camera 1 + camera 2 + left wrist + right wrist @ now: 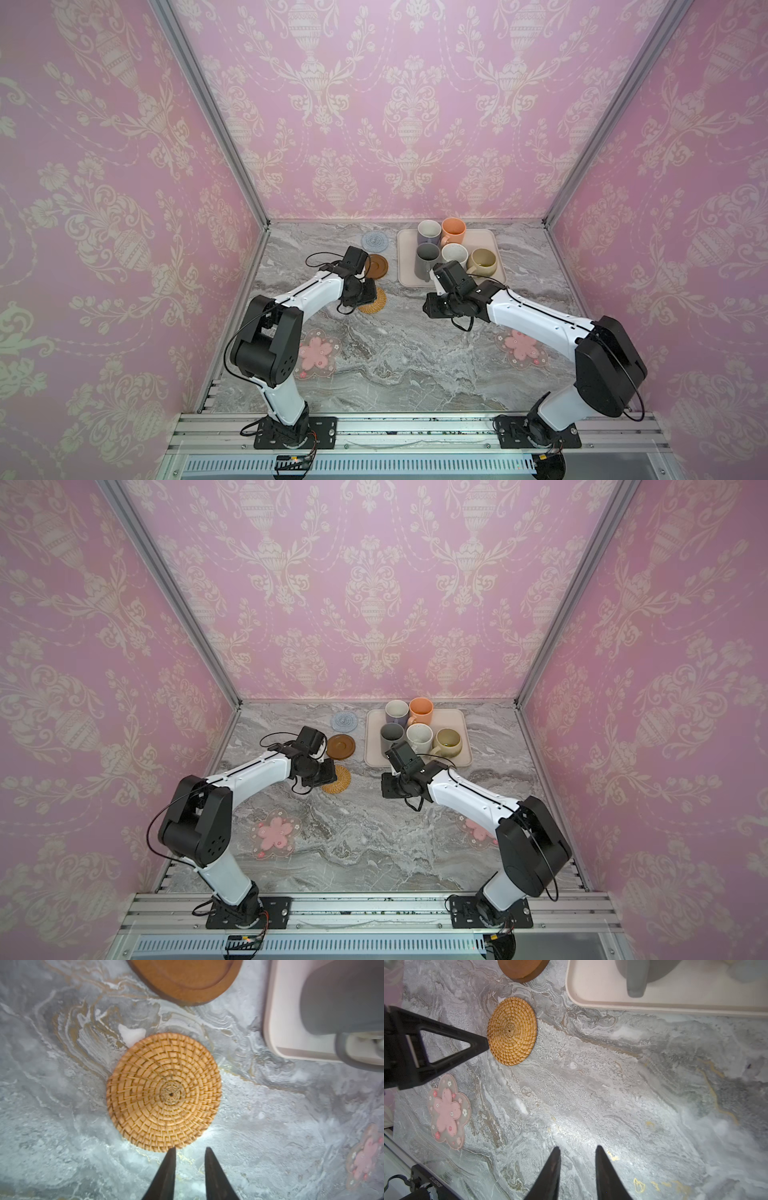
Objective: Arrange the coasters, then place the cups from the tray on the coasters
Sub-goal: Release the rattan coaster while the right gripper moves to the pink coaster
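The tan rattan coaster (164,1093) lies flat on the marble, just beyond the tips of my left gripper (190,1149), which stands open and empty. The brown disc (377,264) and the light-blue woven coaster (375,241) lie behind it. Two flower coasters (318,353) (521,347) sit near the front. My right gripper (577,1148) is open over bare marble, holding nothing. The tray (488,241) holds the lavender (429,232), peach (453,230), dark grey (427,259), speckled white (454,252) and beige-yellow (482,262) cups.
The grey marble tabletop (407,357) is boxed in by pink patterned walls on three sides. The tray's front edge (675,1008) lies close ahead of the right wrist. A silver rail (415,428) runs along the front edge, carrying both arm bases.
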{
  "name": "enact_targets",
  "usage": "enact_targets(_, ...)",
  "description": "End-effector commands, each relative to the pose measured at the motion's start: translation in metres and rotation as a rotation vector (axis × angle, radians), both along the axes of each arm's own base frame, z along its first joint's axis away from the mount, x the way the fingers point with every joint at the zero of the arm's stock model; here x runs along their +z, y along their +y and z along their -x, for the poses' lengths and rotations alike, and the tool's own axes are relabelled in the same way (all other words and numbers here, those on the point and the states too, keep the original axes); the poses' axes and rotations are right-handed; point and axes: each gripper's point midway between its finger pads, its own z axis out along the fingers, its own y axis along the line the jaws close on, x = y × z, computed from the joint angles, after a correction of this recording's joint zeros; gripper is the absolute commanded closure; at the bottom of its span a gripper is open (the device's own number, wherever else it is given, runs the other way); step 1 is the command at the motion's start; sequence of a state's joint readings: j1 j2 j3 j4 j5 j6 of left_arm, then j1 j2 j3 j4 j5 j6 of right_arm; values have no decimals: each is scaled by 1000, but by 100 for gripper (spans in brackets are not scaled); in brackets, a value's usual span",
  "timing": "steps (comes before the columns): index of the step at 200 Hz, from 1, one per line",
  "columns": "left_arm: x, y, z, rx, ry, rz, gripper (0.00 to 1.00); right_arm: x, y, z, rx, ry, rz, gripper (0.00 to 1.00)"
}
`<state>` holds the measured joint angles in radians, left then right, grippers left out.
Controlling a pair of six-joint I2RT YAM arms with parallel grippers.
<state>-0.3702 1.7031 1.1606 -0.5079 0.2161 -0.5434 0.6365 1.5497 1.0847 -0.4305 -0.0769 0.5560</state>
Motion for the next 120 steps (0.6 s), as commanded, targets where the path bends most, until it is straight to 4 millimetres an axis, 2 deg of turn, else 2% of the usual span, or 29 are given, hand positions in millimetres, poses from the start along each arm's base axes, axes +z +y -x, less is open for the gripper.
enact_targets(1, 27, -9, 12, -53, -29, 21, 71, 20, -23, -2, -35, -59, 31, 64)
enact_targets(28, 28, -24, 28, -102, -31, 11, 70, 22, -61, 0, -121, -69, 50, 57)
enact_targets(44, 25, -34, 35, -124, -27, 4, 70, 22, -89, 2, -193, -75, 75, 52)
enact_targets(64, 22, -50, 40, -132, -22, 46, 70, 17, -130, 8, -306, -68, 112, 47)
enact_targets(79, 20, -63, 44, -150, -19, 74, 70, 13, -163, 14, -421, -50, 121, 40)
enact_targets(120, 12, -98, 52, -217, 2, 110, 70, 2, -251, 43, -767, -38, 66, 28)
